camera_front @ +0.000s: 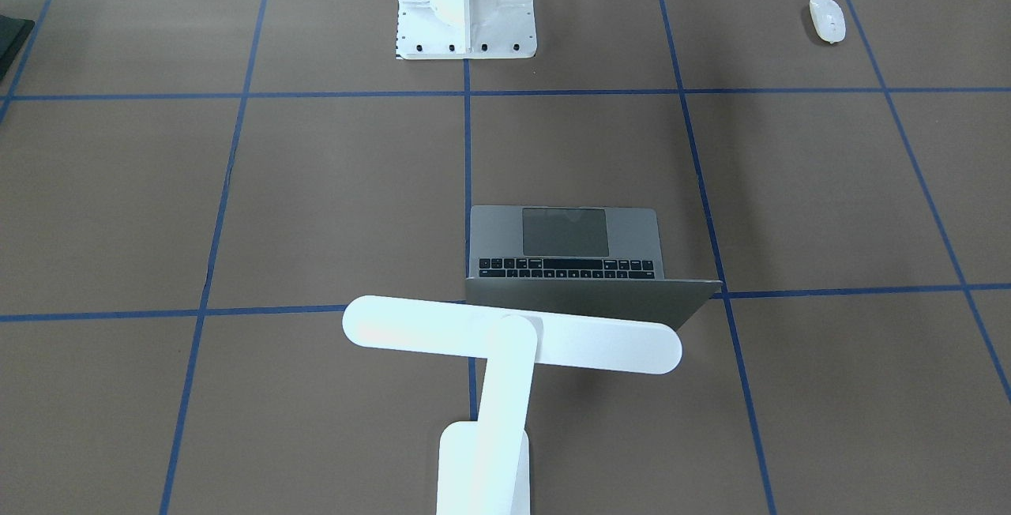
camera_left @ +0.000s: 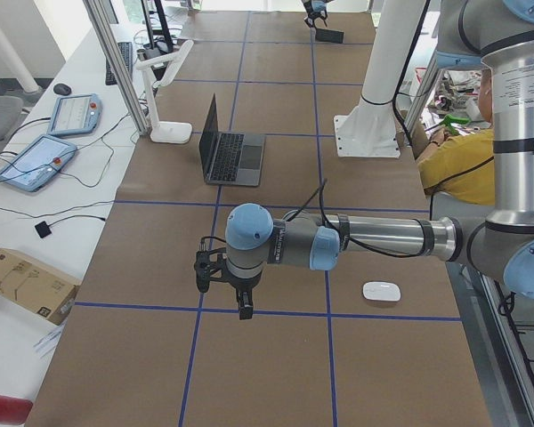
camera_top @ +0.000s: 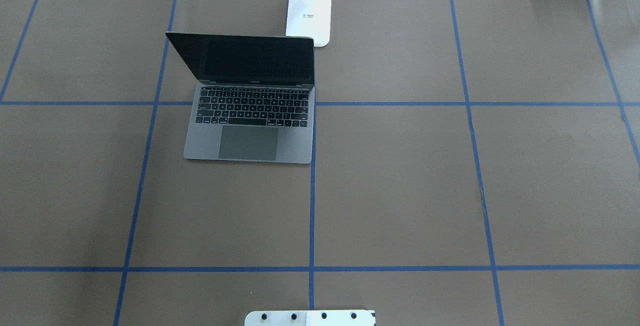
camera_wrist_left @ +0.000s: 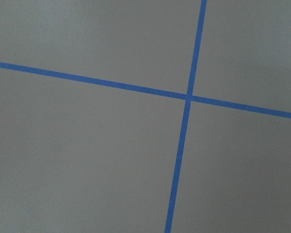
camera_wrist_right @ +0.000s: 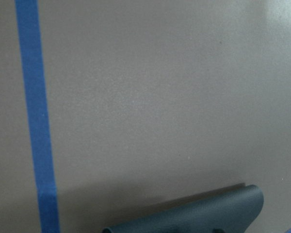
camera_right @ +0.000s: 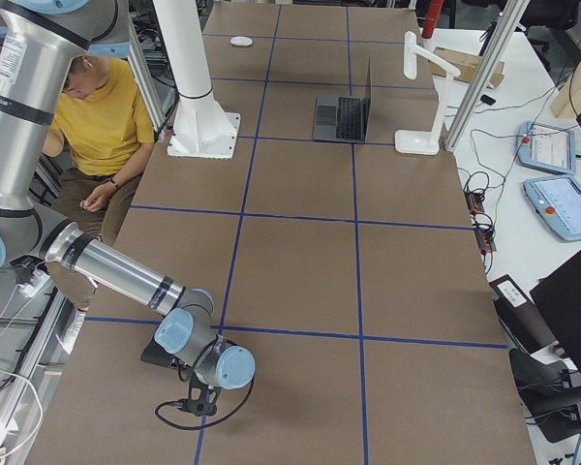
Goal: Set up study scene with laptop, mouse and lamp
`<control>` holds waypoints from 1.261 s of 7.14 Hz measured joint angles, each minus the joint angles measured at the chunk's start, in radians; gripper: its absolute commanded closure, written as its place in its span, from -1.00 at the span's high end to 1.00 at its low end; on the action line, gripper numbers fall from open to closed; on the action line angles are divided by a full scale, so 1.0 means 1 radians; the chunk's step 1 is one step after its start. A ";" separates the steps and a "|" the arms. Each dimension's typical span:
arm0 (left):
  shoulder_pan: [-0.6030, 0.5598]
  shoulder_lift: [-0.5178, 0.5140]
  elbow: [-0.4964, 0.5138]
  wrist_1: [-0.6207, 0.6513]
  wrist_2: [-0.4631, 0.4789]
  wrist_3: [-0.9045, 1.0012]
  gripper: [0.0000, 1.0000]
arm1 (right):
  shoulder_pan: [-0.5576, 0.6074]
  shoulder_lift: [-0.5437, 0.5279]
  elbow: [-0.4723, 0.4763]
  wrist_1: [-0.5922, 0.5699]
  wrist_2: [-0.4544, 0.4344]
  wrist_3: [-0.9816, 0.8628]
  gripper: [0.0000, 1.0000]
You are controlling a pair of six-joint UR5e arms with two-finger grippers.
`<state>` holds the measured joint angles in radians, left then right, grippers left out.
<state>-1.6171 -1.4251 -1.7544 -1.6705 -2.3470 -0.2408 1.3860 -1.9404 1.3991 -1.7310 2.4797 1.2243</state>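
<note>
The grey laptop (camera_top: 250,131) stands open left of the table's middle, its dark screen facing the robot. Just behind it rises the white lamp (camera_front: 512,335), whose base (camera_top: 309,16) rests at the far edge. Far off on the robot's left side lies the white mouse (camera_front: 827,20), also (camera_left: 382,291). My left gripper (camera_left: 222,292) hangs over bare table out past the mouse; whether it is open or shut I cannot tell. My right gripper (camera_right: 198,400) hovers at the opposite end, and I cannot tell its state either. Neither wrist view shows fingers.
The white bolted pedestal (camera_front: 466,9) stands at the robot's edge. A flat black pad (camera_right: 160,354) lies beside the right gripper, its corner (camera_wrist_right: 199,216) in the right wrist view. A person in a yellow shirt (camera_right: 102,121) sits behind the robot. Blue tape lines (camera_wrist_left: 186,97) grid the brown table.
</note>
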 measured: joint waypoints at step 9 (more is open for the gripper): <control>-0.001 0.000 0.000 0.000 0.000 0.000 1.00 | -0.015 0.031 0.216 -0.005 0.020 -0.016 -1.00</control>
<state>-1.6183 -1.4251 -1.7548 -1.6701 -2.3470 -0.2408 1.3712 -1.9092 1.6155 -1.7356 2.5001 1.2078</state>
